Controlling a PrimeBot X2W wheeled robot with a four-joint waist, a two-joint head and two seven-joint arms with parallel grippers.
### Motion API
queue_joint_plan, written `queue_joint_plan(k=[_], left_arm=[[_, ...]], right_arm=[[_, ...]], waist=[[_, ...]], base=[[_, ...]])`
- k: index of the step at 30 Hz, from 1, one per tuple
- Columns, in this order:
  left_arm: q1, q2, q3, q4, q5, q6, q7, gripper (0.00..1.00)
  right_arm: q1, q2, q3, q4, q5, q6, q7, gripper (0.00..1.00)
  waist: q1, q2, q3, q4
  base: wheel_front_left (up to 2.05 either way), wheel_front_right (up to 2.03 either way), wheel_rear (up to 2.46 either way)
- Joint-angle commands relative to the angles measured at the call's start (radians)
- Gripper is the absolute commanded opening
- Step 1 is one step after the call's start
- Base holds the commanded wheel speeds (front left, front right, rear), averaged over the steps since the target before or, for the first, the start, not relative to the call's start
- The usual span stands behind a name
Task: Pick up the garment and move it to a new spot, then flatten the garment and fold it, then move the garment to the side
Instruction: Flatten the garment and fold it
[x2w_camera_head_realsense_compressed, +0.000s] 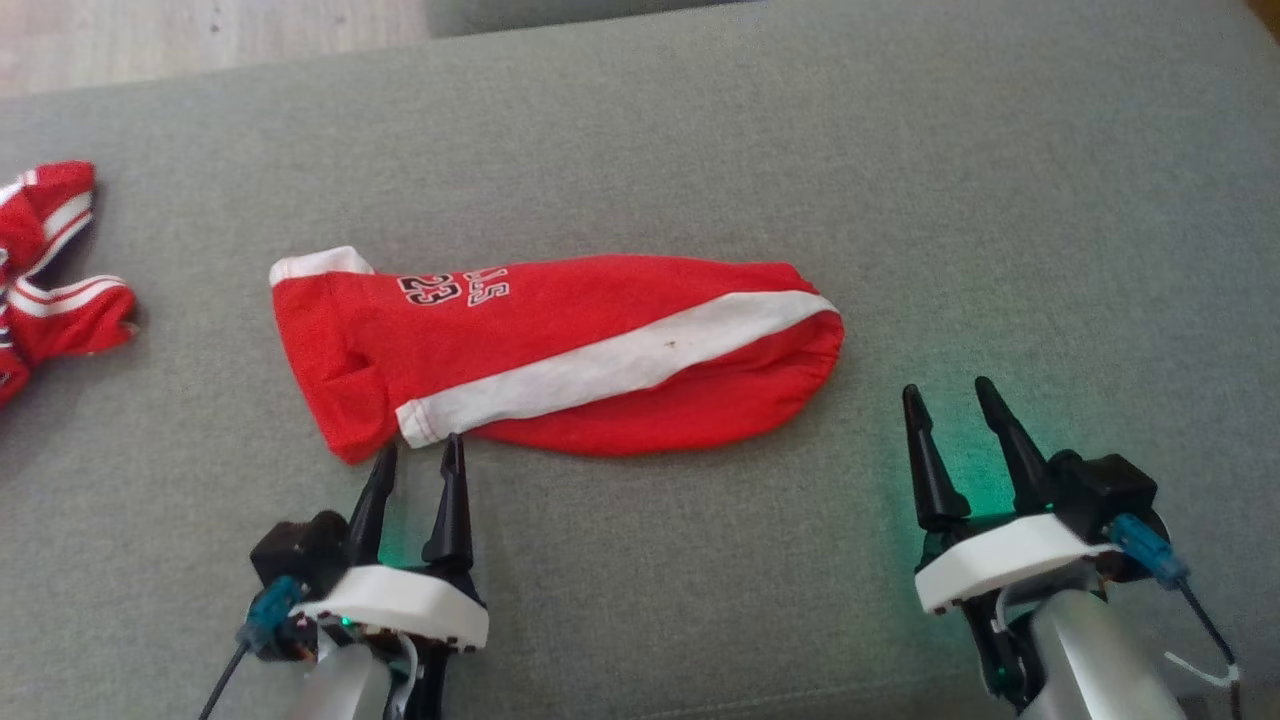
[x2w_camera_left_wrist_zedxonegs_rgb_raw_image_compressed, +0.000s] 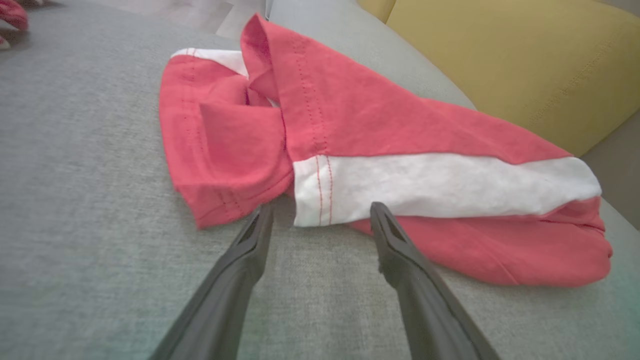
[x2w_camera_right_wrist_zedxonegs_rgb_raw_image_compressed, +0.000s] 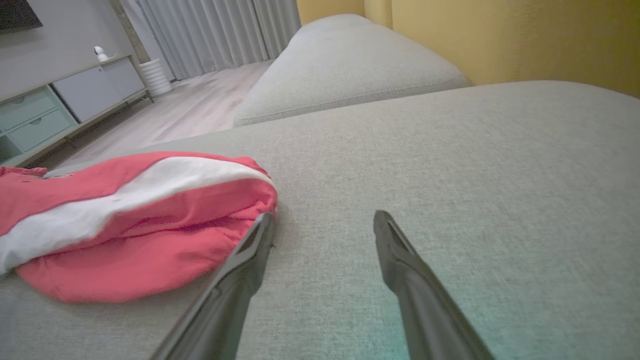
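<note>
A pair of red shorts (x2w_camera_head_realsense_compressed: 560, 340) lies folded lengthwise near the middle of the grey sofa cushion (x2w_camera_head_realsense_compressed: 700, 150), stretched left to right in the head view. A broad white stripe (x2w_camera_head_realsense_compressed: 620, 360) runs aslant along the upper layer, from the leg hem at the lower left to the gathered waistband at the right end. Near the far left edge the number 23 (x2w_camera_head_realsense_compressed: 430, 288) is printed in black and white, turned sideways to the robot; the lettering beside it is partly folded and hard to read. The leg end is rumpled, with one red flap doubled back over itself, as the left wrist view shows on the shorts (x2w_camera_left_wrist_zedxonegs_rgb_raw_image_compressed: 400, 130).

The left gripper (x2w_camera_head_realsense_compressed: 420, 447) stands with its fingers spread wide and holding nothing, its tips right at the near hem, one on either side of the stripe's end (x2w_camera_left_wrist_zedxonegs_rgb_raw_image_compressed: 321, 207); whether they touch the cloth cannot be told. The right gripper (x2w_camera_head_realsense_compressed: 947, 390) is likewise spread wide and empty, just right of the waistband end (x2w_camera_right_wrist_zedxonegs_rgb_raw_image_compressed: 320, 215), with the shorts (x2w_camera_right_wrist_zedxonegs_rgb_raw_image_compressed: 125, 210) beside its left finger.

A second red garment (x2w_camera_head_realsense_compressed: 50, 270) with white stripes lies well apart at the cushion's left edge.
</note>
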Motion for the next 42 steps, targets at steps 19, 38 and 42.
queue_joint_plan(k=[19, 38, 42], left_arm=[[-0.087, 0.004, 0.007, -0.021, -0.017, -0.026, -0.01, 0.3], [0.109, 0.004, 0.112, -0.164, 0.033, -0.026, -0.01, 0.0], [0.126, 0.004, 0.149, -0.162, 0.044, -0.026, -0.01, 0.0]], right_arm=[[-0.05, 0.0, 0.033, -0.023, 0.004, 0.003, -0.007, 1.0], [0.017, 0.0, 0.068, -0.044, 0.127, 0.003, -0.007, 1.0], [0.012, 0.0, 0.12, -0.047, 0.171, 0.003, -0.007, 1.0]], waist=[[-0.0002, 0.0, 0.054, -0.012], [-0.0002, 0.0, -0.077, 0.144], [-0.0002, 0.0, -0.089, 0.161]], base=[[0.0, 0.0, 0.0], [0.0, 0.0, 0.0], [0.0, 0.0, 0.0]])
